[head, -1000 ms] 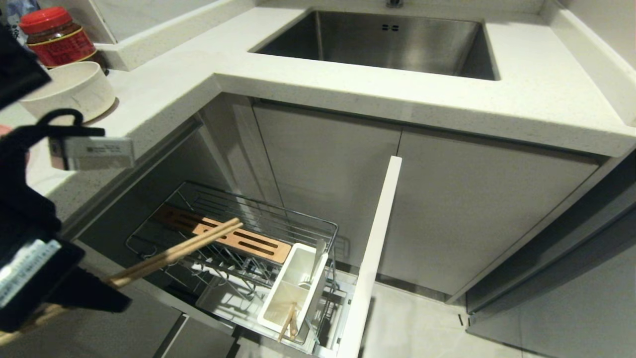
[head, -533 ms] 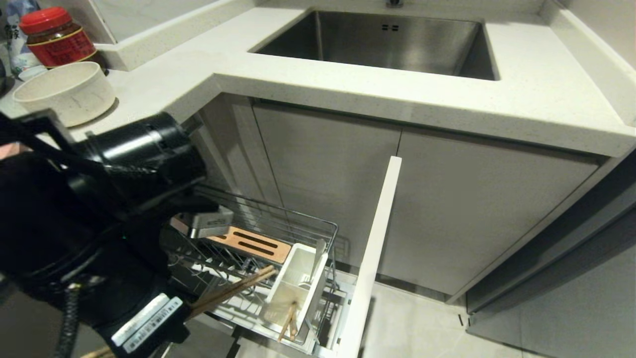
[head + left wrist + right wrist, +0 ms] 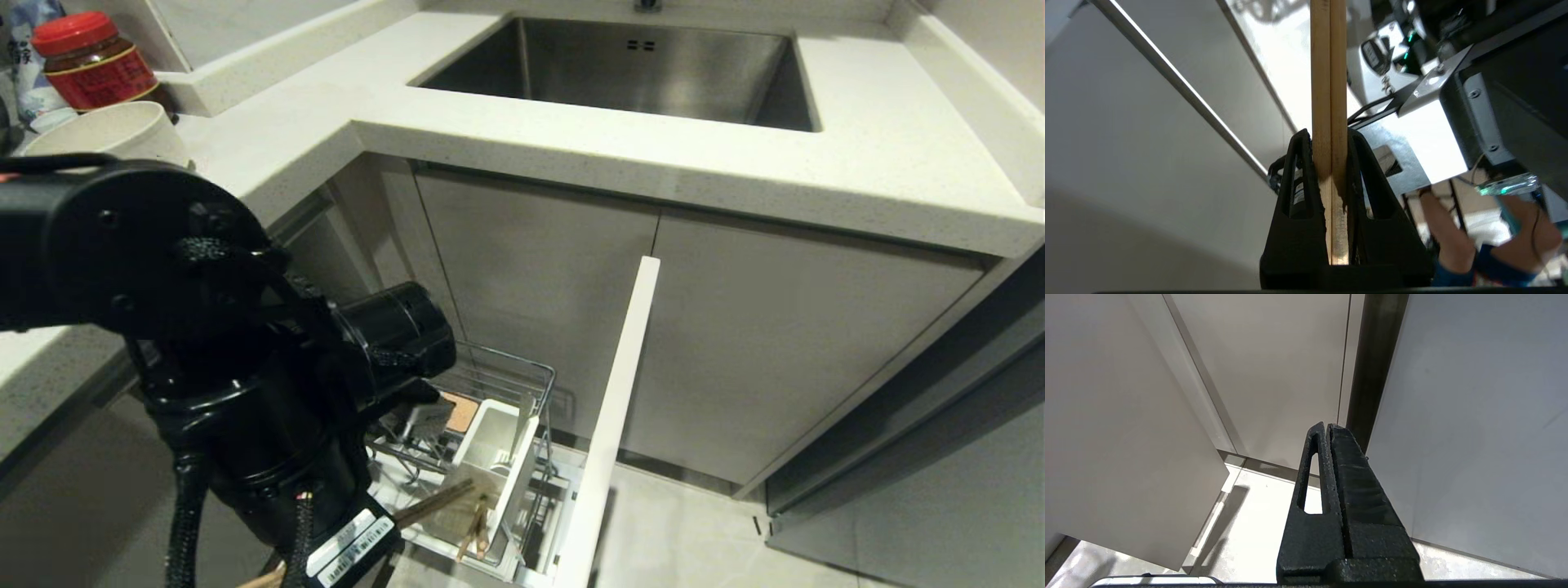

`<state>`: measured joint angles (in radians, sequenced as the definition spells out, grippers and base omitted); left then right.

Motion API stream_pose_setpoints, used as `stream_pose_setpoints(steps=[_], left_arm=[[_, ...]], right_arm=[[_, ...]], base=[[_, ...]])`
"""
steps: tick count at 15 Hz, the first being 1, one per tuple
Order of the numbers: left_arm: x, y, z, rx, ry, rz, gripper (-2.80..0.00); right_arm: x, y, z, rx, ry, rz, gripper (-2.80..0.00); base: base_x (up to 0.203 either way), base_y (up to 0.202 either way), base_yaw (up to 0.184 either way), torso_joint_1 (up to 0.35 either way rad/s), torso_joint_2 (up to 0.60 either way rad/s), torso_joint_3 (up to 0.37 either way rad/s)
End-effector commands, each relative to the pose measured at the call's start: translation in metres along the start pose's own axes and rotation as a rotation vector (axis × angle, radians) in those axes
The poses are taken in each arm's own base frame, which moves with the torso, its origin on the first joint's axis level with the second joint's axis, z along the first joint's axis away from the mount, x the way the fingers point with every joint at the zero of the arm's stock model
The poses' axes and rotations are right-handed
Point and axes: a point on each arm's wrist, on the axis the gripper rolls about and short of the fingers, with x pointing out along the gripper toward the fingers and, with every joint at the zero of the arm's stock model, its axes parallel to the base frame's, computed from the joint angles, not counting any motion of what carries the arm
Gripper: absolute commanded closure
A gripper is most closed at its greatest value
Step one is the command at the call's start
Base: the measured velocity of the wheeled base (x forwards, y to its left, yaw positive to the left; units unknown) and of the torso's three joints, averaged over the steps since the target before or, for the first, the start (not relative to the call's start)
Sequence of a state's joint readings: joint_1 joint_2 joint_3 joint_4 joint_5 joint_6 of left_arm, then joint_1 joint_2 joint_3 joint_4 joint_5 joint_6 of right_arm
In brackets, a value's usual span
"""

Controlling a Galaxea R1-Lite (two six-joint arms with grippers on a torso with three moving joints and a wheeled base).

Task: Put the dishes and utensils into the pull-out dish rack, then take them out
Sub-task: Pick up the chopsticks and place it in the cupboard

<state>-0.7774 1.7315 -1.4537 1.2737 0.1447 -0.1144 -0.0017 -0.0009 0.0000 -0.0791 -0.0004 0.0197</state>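
Note:
In the left wrist view my left gripper [image 3: 1329, 136] is shut on the pair of wooden chopsticks [image 3: 1328, 81], which run straight out between its fingers. In the head view the black left arm [image 3: 245, 384] hangs low over the pull-out dish rack [image 3: 522, 380]. The chopsticks [image 3: 437, 500] slant toward the near compartment of the white utensil cup [image 3: 522, 474]. Other wooden sticks [image 3: 473, 531] stand in that compartment. A slim silver utensil [image 3: 522, 416] stands in the far one. The off-white bowl [image 3: 114, 131] sits on the counter at far left. My right gripper [image 3: 1327, 426] is shut and empty.
The rack's white front panel [image 3: 612, 425] stands out from the cabinet to the right of the cup. A steel sink [image 3: 629, 69] is set in the counter above. A red-lidded jar [image 3: 90, 61] stands behind the bowl. A person's arm [image 3: 1453, 241] shows in the left wrist view.
My left arm has swung down and to the right over the rack and now hides its wooden strip. The chopsticks have dropped from above the basket to the utensil cup's near end.

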Motion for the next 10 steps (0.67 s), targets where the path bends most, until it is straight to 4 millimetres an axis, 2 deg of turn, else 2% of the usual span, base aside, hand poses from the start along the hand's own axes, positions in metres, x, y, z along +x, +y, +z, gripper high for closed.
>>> stream_pose_setpoints(steps=[1, 10], left_arm=[[0.017, -0.002, 0.011, 0.023, 0.055, 0.007, 0.0], [0.056, 0.005, 0.044, 0.044, 0.101, 0.007, 0.0]], right_arm=[[0.002, 0.0, -0.007, 0.0, 0.026, 0.0, 0.0], [0.002, 0.0, -0.007, 0.0, 0.026, -0.001, 0.0]], base=[[0.0, 0.0, 0.0, 0.0, 0.0, 0.0], [0.0, 0.0, 0.0, 0.0, 0.0, 0.0]])
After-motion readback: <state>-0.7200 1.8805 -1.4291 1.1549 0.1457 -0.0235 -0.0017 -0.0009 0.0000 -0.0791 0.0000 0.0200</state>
